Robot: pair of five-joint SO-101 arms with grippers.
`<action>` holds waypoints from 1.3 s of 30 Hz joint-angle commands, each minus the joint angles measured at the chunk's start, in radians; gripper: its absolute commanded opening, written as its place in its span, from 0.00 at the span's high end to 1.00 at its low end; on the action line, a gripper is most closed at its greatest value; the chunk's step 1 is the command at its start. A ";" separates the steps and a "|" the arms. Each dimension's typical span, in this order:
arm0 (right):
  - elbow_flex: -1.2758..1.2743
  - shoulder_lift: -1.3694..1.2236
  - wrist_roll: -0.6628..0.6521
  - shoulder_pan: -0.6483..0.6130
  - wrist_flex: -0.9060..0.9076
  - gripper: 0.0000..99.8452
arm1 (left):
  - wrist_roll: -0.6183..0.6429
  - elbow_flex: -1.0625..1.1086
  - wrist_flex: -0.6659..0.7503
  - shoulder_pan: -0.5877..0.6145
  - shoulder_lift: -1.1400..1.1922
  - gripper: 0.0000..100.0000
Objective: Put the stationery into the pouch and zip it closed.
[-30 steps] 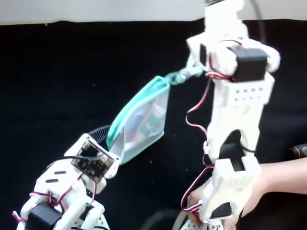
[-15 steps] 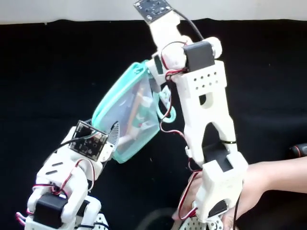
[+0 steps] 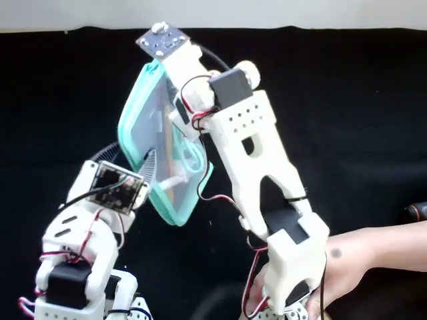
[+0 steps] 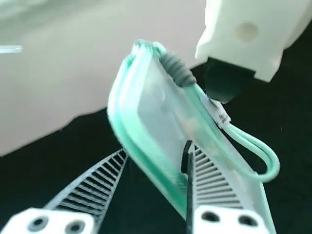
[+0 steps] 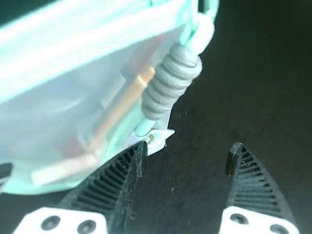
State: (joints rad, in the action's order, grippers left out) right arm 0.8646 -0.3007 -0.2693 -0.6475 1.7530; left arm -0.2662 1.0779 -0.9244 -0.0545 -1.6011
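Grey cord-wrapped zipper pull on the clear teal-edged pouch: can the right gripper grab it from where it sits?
Probably yes, after a small shift. The right gripper is open, nothing between its jaws; the grey cord-wrapped zipper pull on the clear teal-edged pouch hangs just past one fingertip, off-centre.

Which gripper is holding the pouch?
The left gripper: the pouch sits clamped in it. The right gripper stands open beside the zip pull, gripping nothing.
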 commanded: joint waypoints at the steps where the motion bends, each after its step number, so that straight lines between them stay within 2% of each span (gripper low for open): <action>1: 0.053 0.022 0.008 0.002 -0.001 0.73 | -0.011 -0.101 0.031 0.015 0.002 0.82; 9: 0.056 0.028 0.008 0.058 0.001 0.73 | -0.011 -0.222 0.028 0.018 -0.005 0.82; 17: 0.047 0.142 0.008 0.142 0.001 0.73 | -0.011 -0.383 0.011 0.018 -0.007 1.00; 21: 0.045 0.193 0.011 0.168 0.010 0.73 | -0.011 -0.472 -0.181 0.018 -0.007 0.99; 23: 0.041 0.216 0.063 0.170 0.012 0.73 | -0.011 -0.522 -0.310 0.018 -0.007 0.99; 26: -0.018 0.262 0.112 0.182 0.012 0.73 | -0.011 -0.590 -0.523 0.018 -0.007 0.99; 29: -0.137 0.317 0.114 0.183 0.012 0.73 | -0.011 -0.638 -0.654 0.018 -0.007 0.99; 33: -0.317 0.426 0.149 0.183 0.012 0.73 | -0.008 -0.679 -0.735 0.018 -0.007 0.99; 39: -0.611 0.671 0.180 0.185 0.010 0.73 | -0.006 -0.679 -0.750 0.018 -0.008 0.99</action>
State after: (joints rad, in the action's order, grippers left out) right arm 0.3629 0.2271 -0.0990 -0.4741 1.7530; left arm -0.2693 0.4166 -1.6717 -0.0468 -1.6134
